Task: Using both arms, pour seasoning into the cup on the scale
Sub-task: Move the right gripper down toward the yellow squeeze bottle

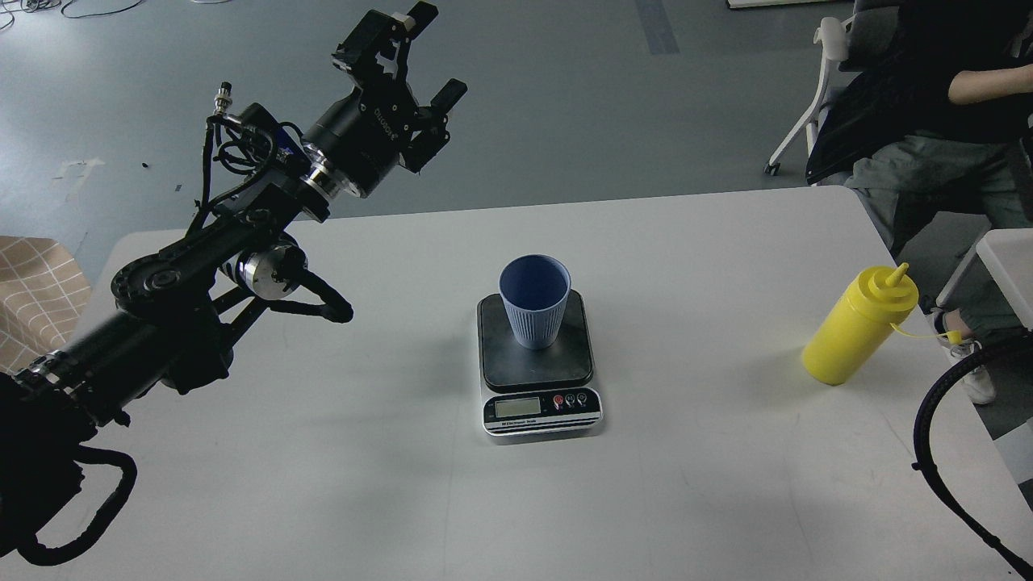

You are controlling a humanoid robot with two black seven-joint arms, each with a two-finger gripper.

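The light blue ribbed cup (pixel 534 300) stands upright on the dark platform of the scale (pixel 537 367) at the table's middle. The yellow seasoning bottle (pixel 860 325) stands upright near the table's right edge, its tethered tip cover hanging off to the right. My left gripper (pixel 436 50) is open and empty, held high beyond the table's far left part, well left of the cup. My right gripper is out of view; only a black cable loop (pixel 952 452) of that arm shows at the lower right.
A seated person (pixel 928 137) and a chair (pixel 823 89) are beyond the table's far right corner. A white box edge (pixel 1009 266) sits right of the bottle. A tan checked object (pixel 36 290) lies at the left edge.
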